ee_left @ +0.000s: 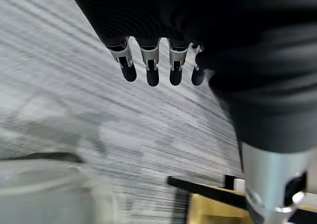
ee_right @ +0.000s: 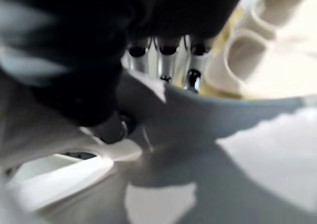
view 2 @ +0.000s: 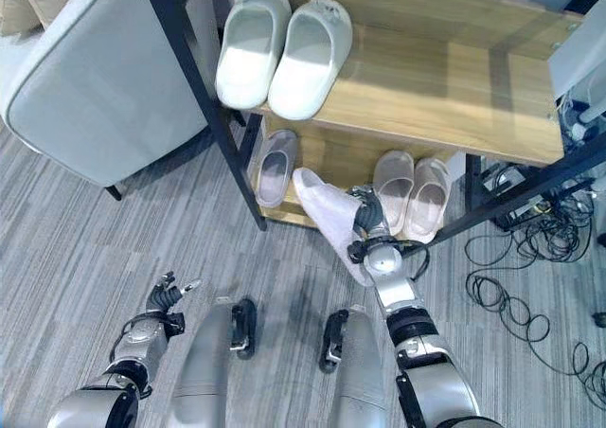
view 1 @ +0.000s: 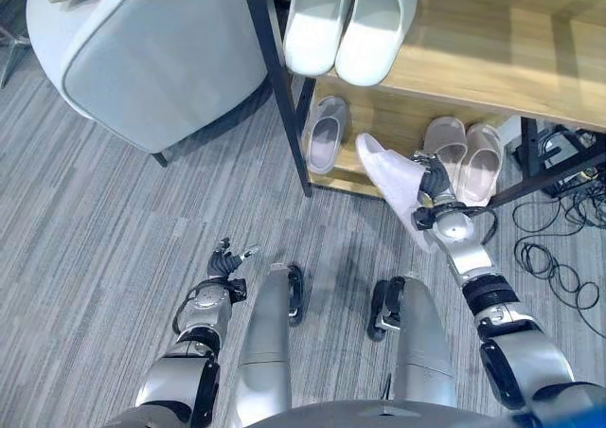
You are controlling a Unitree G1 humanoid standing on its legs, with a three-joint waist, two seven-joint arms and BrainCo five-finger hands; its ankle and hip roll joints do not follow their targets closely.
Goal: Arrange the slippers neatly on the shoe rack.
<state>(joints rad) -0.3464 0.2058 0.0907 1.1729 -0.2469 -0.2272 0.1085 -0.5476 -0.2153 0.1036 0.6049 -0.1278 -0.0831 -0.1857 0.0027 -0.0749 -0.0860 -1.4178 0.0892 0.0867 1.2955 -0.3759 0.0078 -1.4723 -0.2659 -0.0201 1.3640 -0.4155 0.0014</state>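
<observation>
So you are most of the way through. On the shoe rack's top shelf (view 1: 492, 59) a white pair (view 1: 348, 23) sits side by side. On the lower shelf (view 1: 379, 115) a beige pair (view 1: 464, 155) is lined up just beyond your right hand's (view 1: 437, 193) fingers, and a single grey slipper (view 1: 326, 133) lies alone toward the rack's dark post (view 1: 284, 87).

Your right hand carries the last slipper (view 1: 396, 189), a pale one with its sole turned up, held just in front of the lower shelf. In the right wrist view the fingers (ee_right: 194, 65) curl over its edge, so it is gripped rather than resting loose.

Your left hand (view 1: 225, 262) hangs low over the grey carpet (view 1: 114, 229), fingers loosely spread and holding nothing.

What remains, by my reading, is turning the held slipper sole-down and setting it in the gap between the grey single and the beige pair, toes matching.
</observation>
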